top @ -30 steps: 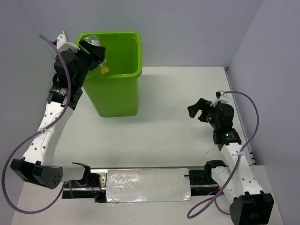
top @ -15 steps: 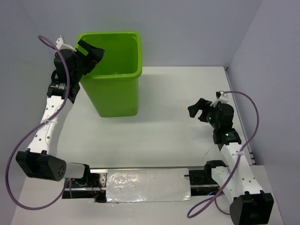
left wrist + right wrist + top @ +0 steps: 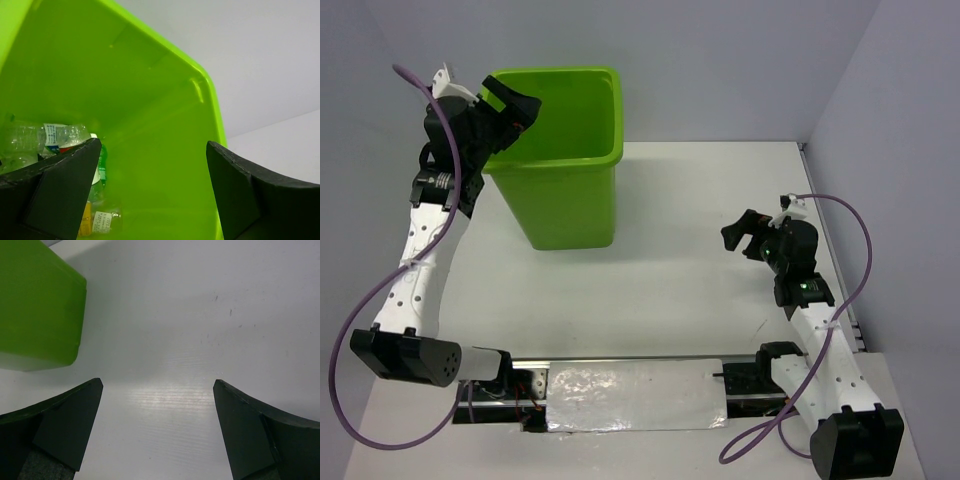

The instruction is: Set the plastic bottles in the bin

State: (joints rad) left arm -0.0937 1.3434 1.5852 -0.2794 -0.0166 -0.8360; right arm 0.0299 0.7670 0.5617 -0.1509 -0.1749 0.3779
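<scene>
The lime-green bin (image 3: 570, 200) stands at the back left of the table. My left gripper (image 3: 515, 103) hovers open over the bin's left rim, nothing between its fingers. In the left wrist view that gripper (image 3: 154, 145) looks down into the bin (image 3: 150, 95). Several plastic bottles lie at the bottom: a clear one with a blue and red label (image 3: 55, 137), a green one (image 3: 101, 165) and one with a yellow label (image 3: 97, 222). My right gripper (image 3: 738, 232) stands open and empty over bare table at the right (image 3: 158, 383), far from the bin (image 3: 35, 310).
White table top (image 3: 690, 200) stretches between the bin and the right arm. Grey walls close in behind and on the right. A foil-covered plate (image 3: 635, 395) lies between the arm bases at the near edge.
My left gripper has opened and the clear bottle it held over the bin is gone from its fingers. The left arm has drawn back a little to the left. The right arm is still.
</scene>
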